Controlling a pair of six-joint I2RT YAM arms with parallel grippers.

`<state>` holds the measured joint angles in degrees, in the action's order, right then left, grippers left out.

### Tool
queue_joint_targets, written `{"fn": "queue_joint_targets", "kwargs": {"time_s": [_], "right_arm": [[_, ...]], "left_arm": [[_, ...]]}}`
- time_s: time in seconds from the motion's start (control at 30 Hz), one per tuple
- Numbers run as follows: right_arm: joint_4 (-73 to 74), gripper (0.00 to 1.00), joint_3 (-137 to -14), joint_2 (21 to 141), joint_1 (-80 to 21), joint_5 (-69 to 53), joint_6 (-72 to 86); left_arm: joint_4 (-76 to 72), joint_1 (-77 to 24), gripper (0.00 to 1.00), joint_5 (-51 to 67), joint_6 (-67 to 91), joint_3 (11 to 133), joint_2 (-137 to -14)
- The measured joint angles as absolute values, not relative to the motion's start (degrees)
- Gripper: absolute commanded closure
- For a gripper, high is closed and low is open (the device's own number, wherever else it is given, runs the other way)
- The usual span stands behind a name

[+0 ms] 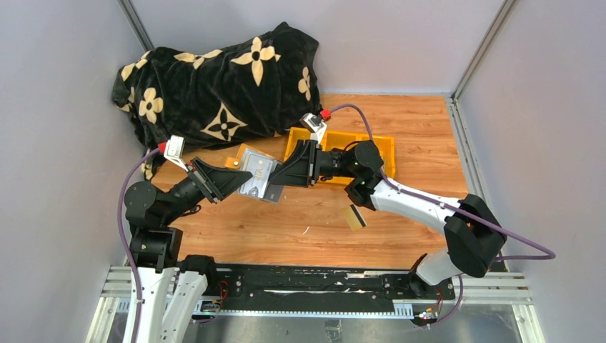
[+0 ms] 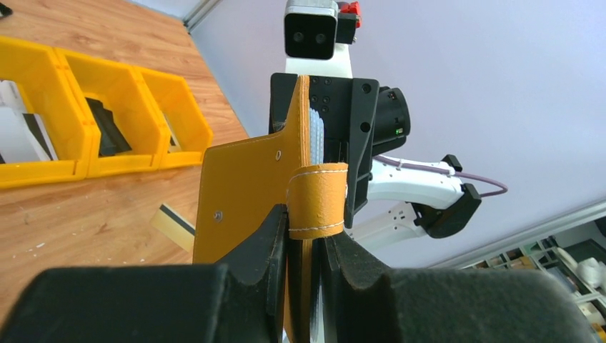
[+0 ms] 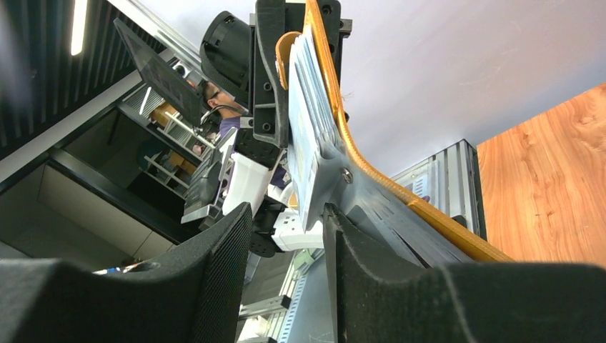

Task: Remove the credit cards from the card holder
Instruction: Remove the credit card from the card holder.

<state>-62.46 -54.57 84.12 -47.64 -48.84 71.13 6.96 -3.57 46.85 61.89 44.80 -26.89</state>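
My left gripper [image 1: 239,180] is shut on the mustard-tan card holder [image 1: 256,171] and holds it open above the table, grey inside facing up. In the left wrist view the jaws [image 2: 307,230] pinch the holder [image 2: 243,189] just below its strap. My right gripper [image 1: 277,177] is open at the holder's other edge. In the right wrist view its gripper [image 3: 286,221] stands open, with the lower corner of the pale grey-white credit cards [image 3: 307,143] next to one finger [image 3: 357,271]. The cards still sit in the holder [image 3: 371,179]. One tan-gold card [image 1: 355,216] with a black stripe lies on the table; it also shows in the left wrist view [image 2: 175,225].
A yellow three-compartment bin tray [image 1: 382,146] stands behind the right arm; the left wrist view shows it [image 2: 71,121] holding dark and white items. A black blanket with cream flowers [image 1: 214,78] is heaped at the back left. Grey walls enclose the wooden table.
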Motion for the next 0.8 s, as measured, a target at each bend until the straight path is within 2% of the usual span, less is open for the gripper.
{"fn": "queue_joint_targets", "kwargs": {"time_s": [0.1,0.17,0.33,0.43,0.8], "right_arm": [[-60.86,0.56,-54.81,84.12,-48.23,-47.00,70.35],[-60.62,0.60,-54.81,84.14,-48.42,-45.76,70.48],[-66.04,0.89,-54.81,86.24,-48.62,-43.72,74.13],[-71.68,1.00,-54.81,89.30,-48.62,-42.96,77.89],[-78.24,1.00,-52.73,90.17,-48.62,-41.91,81.56]], "left_arm": [[7.42,-3.55,0.88,46.24,61.43,44.80,-26.89],[7.62,-3.55,0.88,45.95,61.19,44.80,-26.89],[7.46,-3.55,0.88,45.71,60.97,45.21,-26.89],[7.44,-3.51,0.82,45.32,60.62,45.89,-26.87],[6.94,-3.46,0.67,45.32,61.76,45.98,-26.83]]}}
